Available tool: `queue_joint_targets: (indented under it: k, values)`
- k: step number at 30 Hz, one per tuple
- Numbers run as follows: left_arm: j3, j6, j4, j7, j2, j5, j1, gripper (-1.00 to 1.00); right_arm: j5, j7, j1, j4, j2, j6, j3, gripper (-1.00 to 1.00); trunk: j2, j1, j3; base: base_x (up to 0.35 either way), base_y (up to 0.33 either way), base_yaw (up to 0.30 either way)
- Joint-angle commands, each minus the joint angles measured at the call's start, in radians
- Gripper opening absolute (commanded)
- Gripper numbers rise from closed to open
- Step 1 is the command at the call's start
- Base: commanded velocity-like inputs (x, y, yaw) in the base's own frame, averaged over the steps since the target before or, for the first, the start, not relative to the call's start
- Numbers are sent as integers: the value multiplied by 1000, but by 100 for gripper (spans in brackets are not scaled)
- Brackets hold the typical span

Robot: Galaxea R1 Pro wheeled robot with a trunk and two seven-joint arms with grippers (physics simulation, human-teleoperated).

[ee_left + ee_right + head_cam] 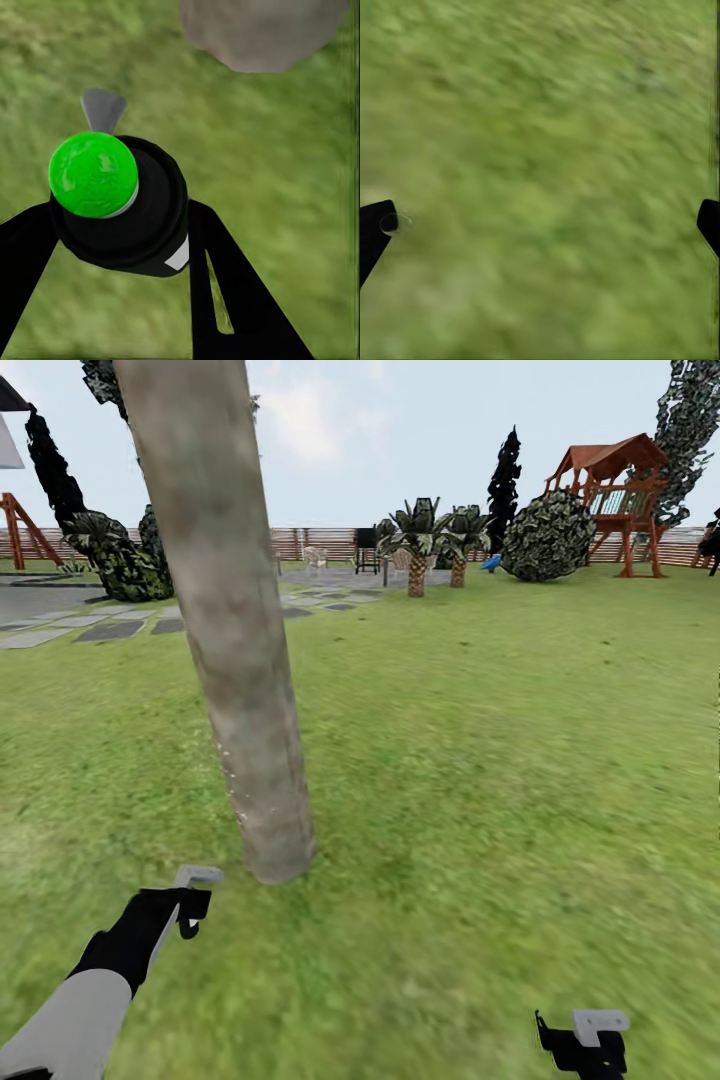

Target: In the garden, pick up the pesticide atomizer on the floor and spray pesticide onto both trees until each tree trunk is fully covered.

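Green lawn fills the head view under a pale cloudy sky, with a brown slat fence running along the far edge. A thick grey-beige tree trunk mottled with brown leans up from the grass close ahead. Beyond the trunk lie grey stepping stones, small palm-like plants, a round bush and a red wooden play tower. Dark jagged foliage hangs at the far side of the play tower. The left gripper hangs over the grass just beside the foot of the trunk, at the end of a black and white arm. The right gripper sits low over the lawn, well apart from the trunk; this view does not show how its jaws stand.

From the left wrist, the black sprayer bottle with a bright green top sits pinched between the two black fingers of the left gripper. A small white patch shows on the bottle's side, but no writing can be read on it. A grey nozzle tip pokes out beyond the green top. The base of the trunk stands on the grass near the bottle.

From the right wrist, blurred grass lies below the right gripper, whose two black fingertips are spread wide with nothing between them.
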Motion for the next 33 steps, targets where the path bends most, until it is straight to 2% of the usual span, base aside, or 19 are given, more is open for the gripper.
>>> queue_joint_targets:
  k: [1,6,13,19,26,33]
  values:
    - [0,0,1,-1,0,1,0,-100,0,0,0,0,0,0,0,100,0,0,0,-41,-273,3]
    - [0,0,13,-1,-2,4,0,-100,0,0,0,0,1,0,0,100,0,0,0,1,-273,0]
    - [2,-2,14,-1,-2,5,0,-100,0,0,0,0,0,0,0,100,0,0,0,173,-242,12]
    - [2,-5,15,-1,-2,6,0,-100,0,0,0,0,0,0,0,100,0,0,0,182,-204,233]
    - [2,-5,15,-1,-3,6,0,-100,0,0,0,0,1,0,0,100,0,0,0,-115,-249,275]
    - [2,-5,15,-1,-3,6,0,-100,0,0,0,-3,-1,-1,0,100,0,0,0,68,-232,47]
